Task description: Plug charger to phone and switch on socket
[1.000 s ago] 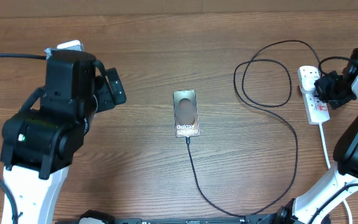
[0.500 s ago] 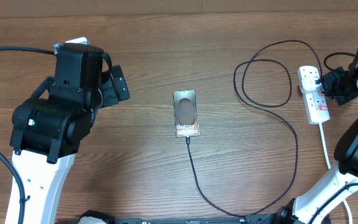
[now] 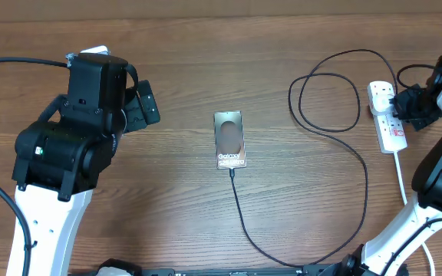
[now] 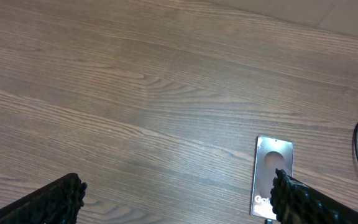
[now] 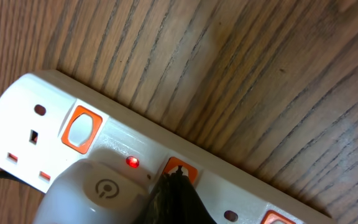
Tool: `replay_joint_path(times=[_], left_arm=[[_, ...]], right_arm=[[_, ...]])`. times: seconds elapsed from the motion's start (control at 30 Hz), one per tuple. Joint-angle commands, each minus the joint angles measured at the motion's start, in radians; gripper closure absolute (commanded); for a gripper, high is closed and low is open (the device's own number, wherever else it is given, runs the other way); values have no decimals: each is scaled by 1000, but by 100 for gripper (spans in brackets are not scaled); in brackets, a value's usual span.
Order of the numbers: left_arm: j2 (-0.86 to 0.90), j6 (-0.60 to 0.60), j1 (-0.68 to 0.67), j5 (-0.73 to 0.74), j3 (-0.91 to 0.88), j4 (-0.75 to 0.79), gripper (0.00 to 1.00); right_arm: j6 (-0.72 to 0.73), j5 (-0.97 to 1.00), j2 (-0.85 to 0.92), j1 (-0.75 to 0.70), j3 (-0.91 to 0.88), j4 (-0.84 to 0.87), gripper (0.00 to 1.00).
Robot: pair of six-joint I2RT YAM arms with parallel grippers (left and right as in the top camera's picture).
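Touching the socket (image 3: 390, 126) switch (image 5: 190, 173)
Tip down on it, right gripper (image 5: 176, 186) pinched together, empty; left gripper (image 4: 178, 196) spread wide, empty.

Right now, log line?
charger: tip at phone | socket: red lamp lit | right gripper: shut, at switch | left gripper: open, empty

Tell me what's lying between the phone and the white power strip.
In the overhead view, only the charger's looped black cable lies between the phone and the socket.

White socket (image 5: 120, 134) — orange switches (image 5: 82, 129)
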Motion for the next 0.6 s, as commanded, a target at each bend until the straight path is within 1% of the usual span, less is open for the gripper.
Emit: replay_joint_path(times=[0.0, 0.27, 0.33, 0.43, 0.57], left_arm=[[0, -21, -6, -11, 4, 1, 0], [0, -21, -6, -11, 4, 1, 0], [0, -21, -6, -11, 4, 1, 0], [-2, -21, -6, -11, 4, 1, 0], [-16, -21, -6, -11, 3, 1, 0]], right_arm=[[-16, -68, 48, 108, 16, -9, 96], [-16, -48, 48, 160, 16, -42, 96], [-16, -48, 46, 160, 17, -64, 96], [-56, -40, 33, 152, 24, -102, 96], [-68, -14, -19, 126, 45, -159, 96]])
